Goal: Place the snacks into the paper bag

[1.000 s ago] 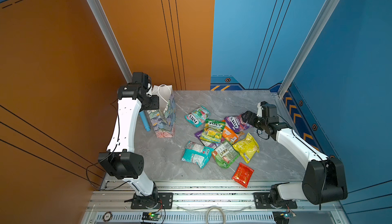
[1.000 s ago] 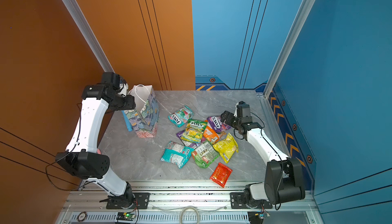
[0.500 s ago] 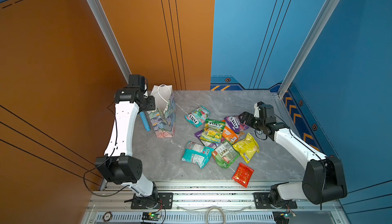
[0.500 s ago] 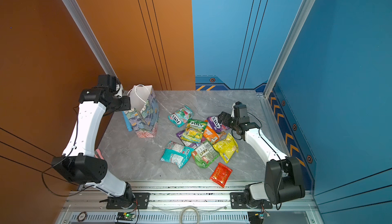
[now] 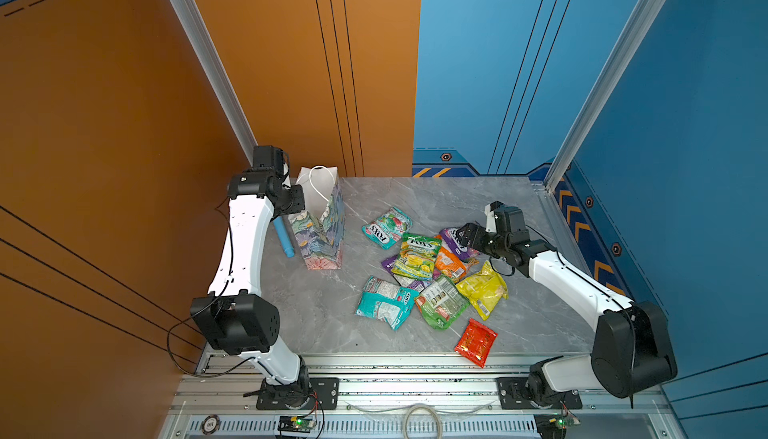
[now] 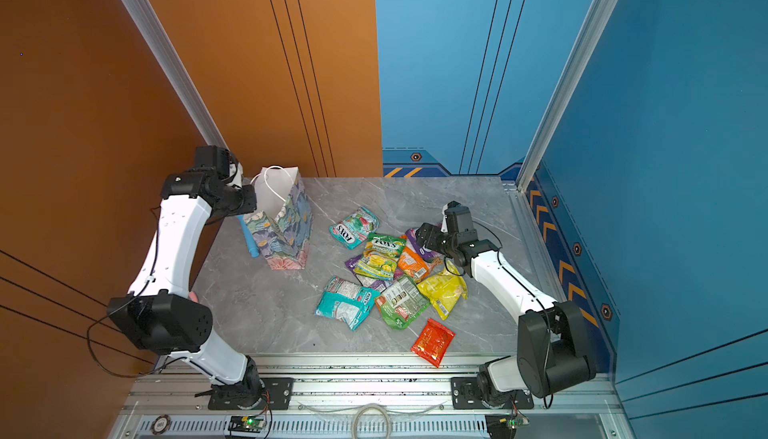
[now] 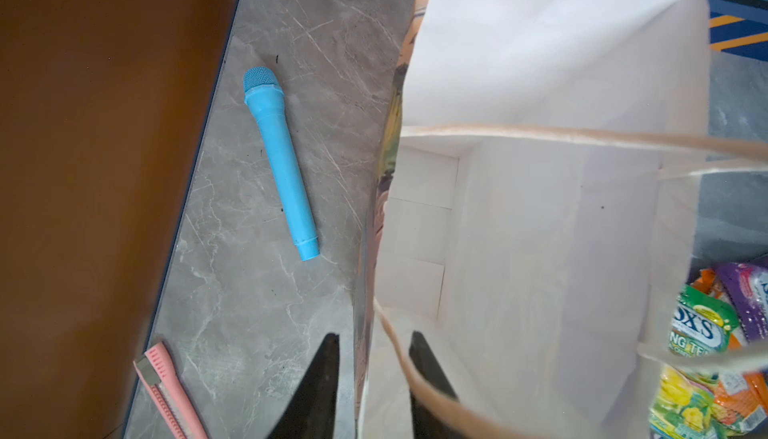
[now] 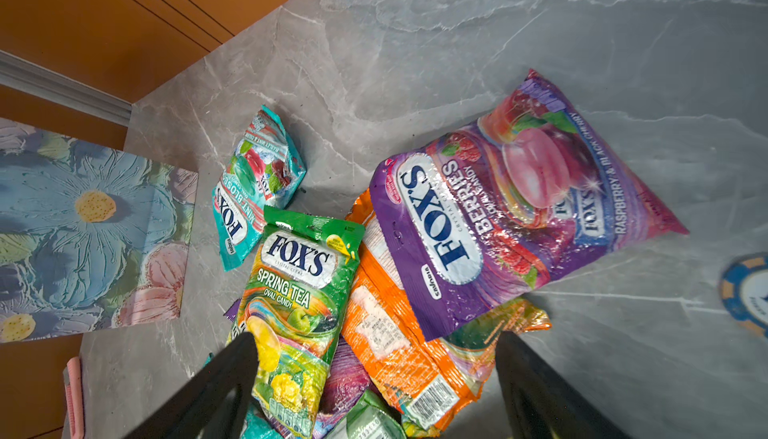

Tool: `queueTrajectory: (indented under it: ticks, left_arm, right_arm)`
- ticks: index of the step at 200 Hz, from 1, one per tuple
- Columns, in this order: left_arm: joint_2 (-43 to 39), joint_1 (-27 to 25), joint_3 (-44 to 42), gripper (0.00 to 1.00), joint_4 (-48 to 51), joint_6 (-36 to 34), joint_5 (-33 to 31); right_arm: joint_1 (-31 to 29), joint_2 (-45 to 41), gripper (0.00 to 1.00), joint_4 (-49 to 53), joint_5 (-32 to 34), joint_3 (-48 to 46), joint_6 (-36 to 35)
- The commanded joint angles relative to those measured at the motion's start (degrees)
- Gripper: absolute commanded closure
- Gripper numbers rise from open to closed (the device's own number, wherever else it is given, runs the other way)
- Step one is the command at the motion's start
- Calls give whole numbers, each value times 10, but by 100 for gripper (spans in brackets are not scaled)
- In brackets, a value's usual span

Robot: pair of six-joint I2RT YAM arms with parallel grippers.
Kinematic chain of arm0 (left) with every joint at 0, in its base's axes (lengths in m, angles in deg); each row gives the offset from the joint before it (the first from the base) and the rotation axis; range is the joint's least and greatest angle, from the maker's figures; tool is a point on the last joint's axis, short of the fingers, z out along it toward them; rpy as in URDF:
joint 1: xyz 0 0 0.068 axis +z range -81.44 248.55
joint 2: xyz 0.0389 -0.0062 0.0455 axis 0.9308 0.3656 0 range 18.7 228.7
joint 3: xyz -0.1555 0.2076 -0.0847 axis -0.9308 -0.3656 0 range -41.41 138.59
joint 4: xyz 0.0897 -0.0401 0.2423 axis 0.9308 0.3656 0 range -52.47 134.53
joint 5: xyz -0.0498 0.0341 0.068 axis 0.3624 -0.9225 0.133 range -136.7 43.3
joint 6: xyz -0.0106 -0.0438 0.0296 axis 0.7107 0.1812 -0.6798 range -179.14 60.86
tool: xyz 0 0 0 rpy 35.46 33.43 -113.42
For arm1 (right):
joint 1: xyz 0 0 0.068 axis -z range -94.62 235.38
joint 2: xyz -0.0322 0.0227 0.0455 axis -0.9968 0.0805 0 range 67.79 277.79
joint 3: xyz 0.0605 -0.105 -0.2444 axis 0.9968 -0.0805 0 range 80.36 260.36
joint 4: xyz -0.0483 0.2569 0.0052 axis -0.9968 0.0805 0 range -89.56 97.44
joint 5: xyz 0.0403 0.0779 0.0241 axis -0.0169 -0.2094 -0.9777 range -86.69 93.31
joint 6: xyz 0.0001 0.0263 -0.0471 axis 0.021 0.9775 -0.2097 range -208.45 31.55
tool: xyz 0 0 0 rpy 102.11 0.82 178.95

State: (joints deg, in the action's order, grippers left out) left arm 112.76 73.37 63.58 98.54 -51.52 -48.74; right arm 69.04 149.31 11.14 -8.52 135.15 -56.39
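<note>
Grey, marble-veined worktop [image 5: 436,196] carries a loose heap of snacks [image 5: 417,256] right of centre in both top views. All of these glossy, crinkled plastic packets lie outside the paper bag [image 5: 322,229].

The bag stands upright near the back left corner. It is a tall, creased gift bag with a textured floral print, a smooth white inside and white cord handles. The left gripper [image 7: 374,337] has its dark fingers slightly parted astride the bag's near wall, one outside and one inside, with slim gaps showing.

The right gripper [image 8: 374,383] hovers over the heap with its fingers spread wide and holding nothing. Below it, a purple Fox's Berries packet [image 8: 519,200] overlaps an orange packet [image 8: 395,333] beside a green Spring Tea packet [image 8: 299,291].

A flat red sachet [image 5: 476,341] lies apart at the front edge. A light-blue cylindrical toy microphone [image 7: 280,158] rests beside the bag.
</note>
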Motion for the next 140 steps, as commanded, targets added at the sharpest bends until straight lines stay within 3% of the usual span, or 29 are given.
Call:
queueTrajectory:
  ticks: [1,65,140]
  left_arm:
    - [-5,6,-12,74,1,0,16]
    - [-29,7,-32,100,1,3,51]
    - [-88,11,-77,100,2,5,124]
  right_arm:
    - [-12,15,10,-5,-3,18,11]
    - [-54,45,12,-13,-15,41,17]
    - [-96,82,21,-29,-48,49,50]
